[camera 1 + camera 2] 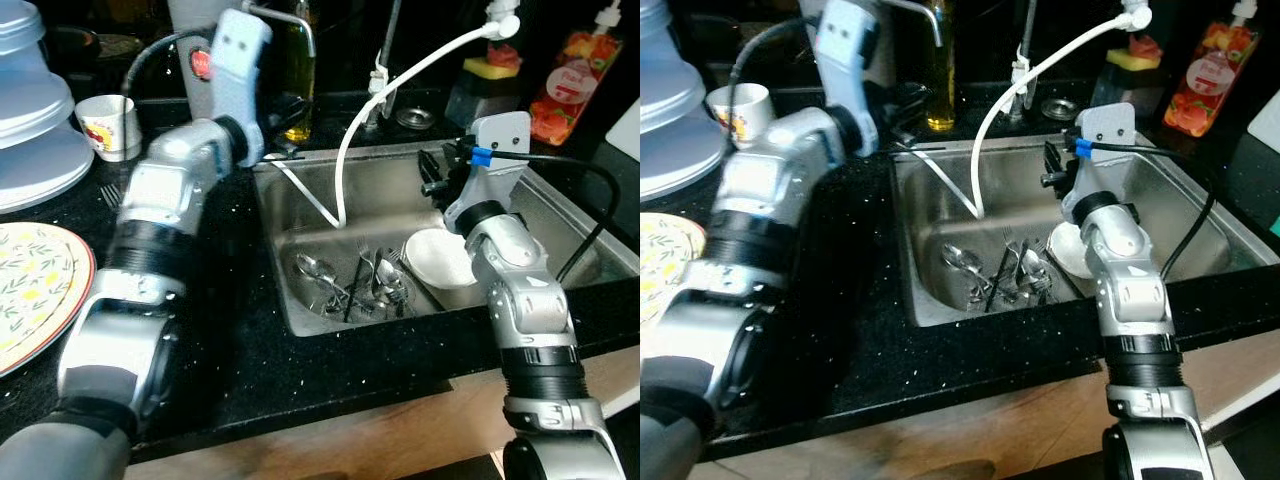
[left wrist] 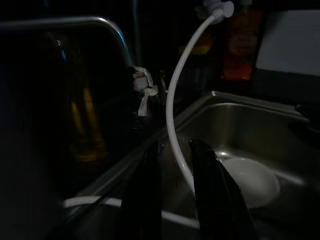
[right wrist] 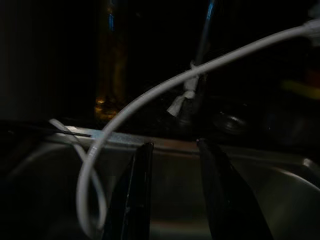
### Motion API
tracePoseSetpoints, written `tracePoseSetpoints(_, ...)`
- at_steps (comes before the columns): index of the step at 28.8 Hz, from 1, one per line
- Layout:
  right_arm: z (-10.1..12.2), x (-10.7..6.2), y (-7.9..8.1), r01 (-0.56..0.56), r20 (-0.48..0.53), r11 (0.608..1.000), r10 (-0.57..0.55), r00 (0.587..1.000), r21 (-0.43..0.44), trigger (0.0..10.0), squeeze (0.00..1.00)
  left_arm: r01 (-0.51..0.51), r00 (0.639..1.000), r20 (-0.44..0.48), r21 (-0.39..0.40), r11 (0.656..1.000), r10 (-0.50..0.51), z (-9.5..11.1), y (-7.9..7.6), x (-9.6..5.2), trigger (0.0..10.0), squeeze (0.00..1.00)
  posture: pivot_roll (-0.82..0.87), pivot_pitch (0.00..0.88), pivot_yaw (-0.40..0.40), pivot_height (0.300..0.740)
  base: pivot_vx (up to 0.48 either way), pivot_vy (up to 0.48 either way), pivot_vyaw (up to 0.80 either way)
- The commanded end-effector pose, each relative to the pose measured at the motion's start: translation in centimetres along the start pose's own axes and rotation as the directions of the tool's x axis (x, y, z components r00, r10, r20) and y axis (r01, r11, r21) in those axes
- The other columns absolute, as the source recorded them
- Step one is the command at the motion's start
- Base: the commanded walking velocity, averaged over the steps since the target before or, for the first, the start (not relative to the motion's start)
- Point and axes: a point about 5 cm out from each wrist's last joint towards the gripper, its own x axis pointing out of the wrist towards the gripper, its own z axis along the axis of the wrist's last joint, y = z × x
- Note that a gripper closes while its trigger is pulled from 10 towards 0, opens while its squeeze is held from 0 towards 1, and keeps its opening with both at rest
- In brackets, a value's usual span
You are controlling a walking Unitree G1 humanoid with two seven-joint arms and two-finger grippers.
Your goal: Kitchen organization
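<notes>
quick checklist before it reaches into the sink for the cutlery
1. Right hand open, nothing between fingers: ok.
2. Left hand open, nothing held: ok.
3. Cutlery visible on the floor of the sink: ok.
4. Path clear: not ok, the white hose hangs into the sink before both hands.
5. White bowl apart from the cutlery: cannot tell, they lie close.
6. Single piece easy to pick: not ok, forks and spoons overlap.

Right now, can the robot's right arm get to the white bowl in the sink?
Probably yes. The right gripper hangs open over the sink, and the bowl lies just below its arm with nothing on top. The white hose hangs off to the side.
</notes>
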Motion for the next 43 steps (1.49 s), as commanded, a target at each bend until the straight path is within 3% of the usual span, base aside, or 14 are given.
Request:
tracePoseSetpoints(1, 0.4, 0.1, -0.1, 0.004, 0.02, 1.0, -0.004, 1.0, 0.005, 10.0, 0.0, -0.045, 0.998, -0.053, -0.006, 0.999, 0.045, -0.2, 0.3, -0.2, 10.0, 0.0, 0.12, 0.06, -0.021, 0.74, 0.0, 0.0, 0.0)
tracePoseSetpoints(3, 0.5, 0.1, -0.1, 0.003, 0.023, 1.0, -0.003, 1.0, 0.005, 10.0, 0.0, -0.247, 0.956, -0.159, 0.017, 0.969, 0.247, -0.9, 2.0, -0.4, 10.0, 0.0, 0.11, 0.057, -0.016, 0.74, 0.0, 0.0, 0.0)
tracePoseSetpoints(5, 0.5, 0.1, -0.1, 0.003, 0.023, 1.0, -0.003, 1.0, 0.005, 10.0, 0.0, -0.247, 0.956, -0.159, 0.017, 0.969, 0.247, -0.9, 2.0, -0.4, 10.0, 0.0, 0.11, 0.057, -0.016, 0.74, 0.0, 0.0, 0.0)
tracePoseSetpoints(10, 0.1, 0.0, -0.2, -0.001, 0.009, 1.0, 0.0, 1.0, 0.009, 10.0, 0.0, -0.484, 0.831, -0.295, 0.035, 0.874, 0.472, -3.2, 2.6, -2.2, 10.0, 0.0, 0.13, 0.052, -0.01, 0.74, 0.0, 0.0, 0.0)
tracePoseSetpoints(12, -0.1, 0.1, 0.1, -0.012, 0.004, 1.0, 0.012, 1.0, 0.013, 10.0, 0.0, -0.578, 0.739, -0.389, 0.054, 0.814, 0.55, -5.2, 2.6, -3.8, 10.0, 0.0, 0.14, 0.05, -0.012, 0.74, 0.0, 0.0, 0.0)
tracePoseSetpoints(14, -0.3, 0.2, 0.3, -0.028, 0.0, 1.0, 0.028, 1.0, 0.013, 10.0, 0.0, -0.726, 0.565, -0.503, 0.075, 0.684, 0.654, -7.1, 3.8, -6.5, 10.0, 0.0, 0.14, 0.045, -0.012, 0.74, 0.0, 0.0, 0.0)
tracePoseSetpoints(16, -0.3, 0.2, 0.3, -0.028, 0.0, 1.0, 0.028, 1.0, 0.013, 10.0, 0.0, -0.726, 0.565, -0.503, 0.075, 0.684, 0.654, -7.1, 3.8, -6.5, 10.0, 0.0, 0.14, 0.045, -0.012, 0.74, 0.0, 0.0, 0.0)
tracePoseSetpoints(19, -0.4, 0.3, 0.6, -0.044, -0.004, 0.999, 0.044, 0.999, 0.013, 10.0, 0.0, -0.81, 0.429, -0.569, 0.101, 0.578, 0.701, -8.4, 4.6, -8.7, 10.0, 0.0, 0.15, 0.044, -0.017, 0.74, 0.0, 0.0, 0.0)
tracePoseSetpoints(22, -0.5, 0.3, 0.7, -0.049, -0.006, 0.999, 0.049, 0.999, 0.013, 10.0, 0.0, -0.835, 0.39, -0.574, 0.109, 0.54, 0.72, -8.6, 4.9, -9.3, 10.0, 0.0, 0.15, 0.044, -0.017, 0.74, 0.0, 0.0, 0.0)
tracePoseSetpoints(29, -0.7, 0.4, 0.9, -0.063, -0.01, 0.998, 0.063, 0.998, 0.018, 10.0, 0.0, -0.838, 0.341, -0.565, 0.178, 0.515, 0.751, -8.5, 5.0, -10.5, 10.0, 0.0, 0.17, 0.039, -0.021, 0.74, 0.0, 0.0, 0.0)
tracePoseSetpoints(30, -0.7, 0.5, 1.0, -0.065, -0.01, 0.998, 0.065, 0.998, 0.02, 10.0, 0.0, -0.84, 0.346, -0.58, 0.159, 0.519, 0.738, -8.7, 4.7, -10.5, 10.0, 1.0, 0.17, 0.037, -0.018, 0.74, 0.0, 0.0, 0.0)
tracePoseSetpoints(36, -0.8, 0.6, 1.2, -0.069, -0.008, 0.997, 0.069, 0.998, 0.023, 10.0, 0.0, -0.836, 0.394, -0.581, 0.095, 0.54, 0.712, -7.9, 3.8, -9.7, 10.0, 0.9, 0.17, 0.035, -0.017, 0.74, 0.0, 0.0, 0.0)
tracePoseSetpoints(37, -0.8, 0.6, 1.2, -0.07, -0.008, 0.997, 0.07, 0.998, 0.024, 10.0, 0.0, -0.827, 0.426, -0.573, 0.067, 0.558, 0.7, -7.4, 3.4, -9.2, 10.0, 0.0, 0.17, 0.034, -0.014, 0.74, 0.0, 0.0, 0.0)
tracePoseSetpoints(43, -0.9, 0.6, 1.2, -0.068, -0.008, 0.997, 0.069, 0.998, 0.028, 10.0, 0.0, -0.795, 0.505, -0.546, 0.007, 0.606, 0.669, -6.3, 2.4, -8.1, 10.0, 0.0, 0.17, 0.035, -0.014, 0.74, 0.0, 0.0, 0.0)
